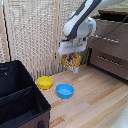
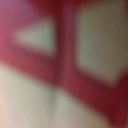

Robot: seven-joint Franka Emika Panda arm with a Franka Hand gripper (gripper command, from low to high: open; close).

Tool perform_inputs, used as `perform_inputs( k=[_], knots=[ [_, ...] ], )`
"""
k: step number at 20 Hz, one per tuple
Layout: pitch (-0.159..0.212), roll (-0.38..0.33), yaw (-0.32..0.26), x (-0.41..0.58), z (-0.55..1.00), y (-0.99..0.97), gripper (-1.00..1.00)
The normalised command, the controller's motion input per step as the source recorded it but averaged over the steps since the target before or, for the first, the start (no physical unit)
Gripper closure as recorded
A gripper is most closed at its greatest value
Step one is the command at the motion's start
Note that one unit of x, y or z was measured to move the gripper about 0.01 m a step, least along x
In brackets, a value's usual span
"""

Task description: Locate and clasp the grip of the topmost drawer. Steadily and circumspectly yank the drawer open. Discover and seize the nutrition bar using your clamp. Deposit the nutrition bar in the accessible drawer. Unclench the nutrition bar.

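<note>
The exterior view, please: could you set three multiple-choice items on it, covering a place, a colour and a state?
1. Where is the nutrition bar?
A. in the blue bowl
B. hanging under the pincer, above the table
C. flat on the table

2. What colours are the two bowls?
A. yellow and blue
B. red and green
C. both white

3. How is the pincer?
A. open, empty
B. shut on the nutrition bar
C. out of view

Answers: 1 B, the packet hangs clear of the wooden table. 2 A, yellow bowl, blue bowl. 3 B, the packet hangs from it.
</note>
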Motion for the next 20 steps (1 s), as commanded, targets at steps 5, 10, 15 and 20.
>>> perform_inputs(
  k=[5,10,15,20],
  knots=[
    [0.043,0.000,-0.090,0.082,1.00,0.00,1.00],
    [0.065,0.000,-0.064,0.121,1.00,0.00,1.00],
    [0.062,0.000,-0.066,0.171,1.00,0.00,1.00],
    [0.062,0.001,-0.054,0.213,0.99,0.00,1.00]
  ],
)
